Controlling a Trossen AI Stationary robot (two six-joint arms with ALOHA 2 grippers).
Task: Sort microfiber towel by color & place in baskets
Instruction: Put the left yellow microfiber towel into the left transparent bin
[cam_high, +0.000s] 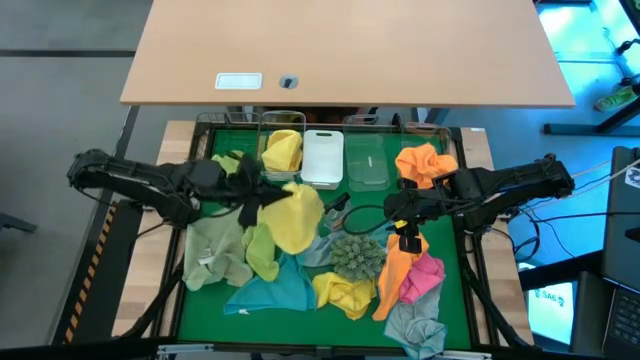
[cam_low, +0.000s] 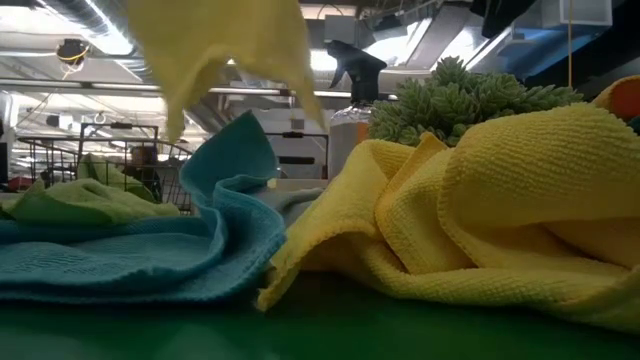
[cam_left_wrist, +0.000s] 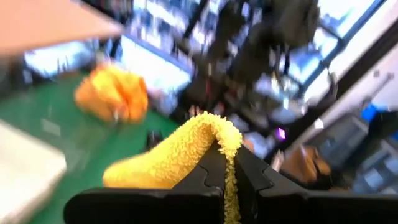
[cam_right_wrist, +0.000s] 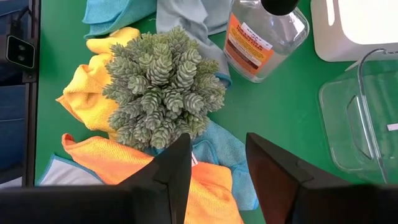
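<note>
high view: left gripper (cam_high: 262, 196) sits over the left-centre of the green mat (cam_high: 200, 300), clamped on a yellow towel (cam_high: 296, 218) that hangs off it. right gripper (cam_high: 405, 232) hovers right of centre with fingers apart, nothing in them, above an orange towel (cam_high: 398, 275). baskets line the far edge of the mat: a clear one holding a yellow cloth (cam_high: 283, 150), the white basket (cam_high: 323, 158) next to it, then an empty clear basket (cam_high: 367, 160), and further right another orange towel (cam_high: 424, 164) bunched at the far right basket. on the mat lie a pale green towel (cam_high: 212, 248), a teal towel (cam_high: 272, 288), a second yellow towel (cam_high: 345, 292), a pink towel (cam_high: 424, 276) and a grey towel (cam_high: 415, 328). a spiky grey-green ball (cam_high: 357, 254) sits mid-mat.

low view: the second yellow towel (cam_low: 480, 210) is heaped close on the right, teal towel (cam_low: 150, 250) on the left, touching it. the held yellow towel (cam_low: 225, 45) dangles above. the spiky ball (cam_low: 460, 95) shows behind the heap.

left wrist view: fingers (cam_left_wrist: 205, 177) closed tight on a fold of the yellow towel (cam_left_wrist: 180, 152); orange towel (cam_left_wrist: 112, 93) blurred beyond.

right wrist view: fingers (cam_right_wrist: 177, 165) held apart and empty, over the orange towel (cam_right_wrist: 199, 193). spiky ball (cam_right_wrist: 163, 87) just ahead, a clear bottle (cam_right_wrist: 264, 37) lying near it, the clear basket (cam_right_wrist: 360, 118) and white basket (cam_right_wrist: 354, 28) to one side.
</note>
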